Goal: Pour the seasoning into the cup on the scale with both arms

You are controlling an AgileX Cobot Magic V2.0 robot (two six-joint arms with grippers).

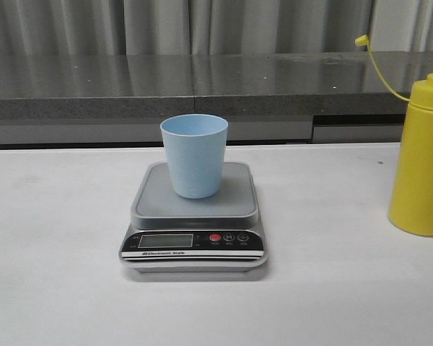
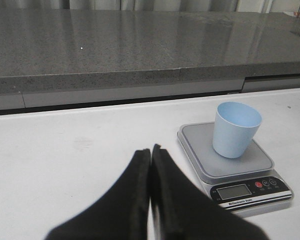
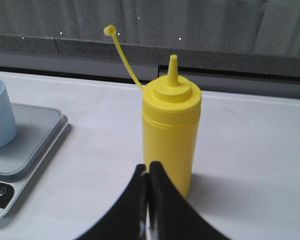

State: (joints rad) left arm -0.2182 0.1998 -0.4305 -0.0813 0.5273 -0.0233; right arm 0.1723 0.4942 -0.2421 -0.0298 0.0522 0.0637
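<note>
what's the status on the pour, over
Left gripper and right gripper shut, empty. Tall yellow plastic squeeze bottle upright, uncapped. Pale blue plastic cup on silver-grey scale.

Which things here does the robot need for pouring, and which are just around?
Needed: yellow squeeze bottle, pale blue cup, digital kitchen scale, left fingers, right fingers.

Just around: white table, grey stone ledge, curtain.

Probably a lab: bare white table (image 1: 58,288), grey curtains (image 1: 159,25).
</note>
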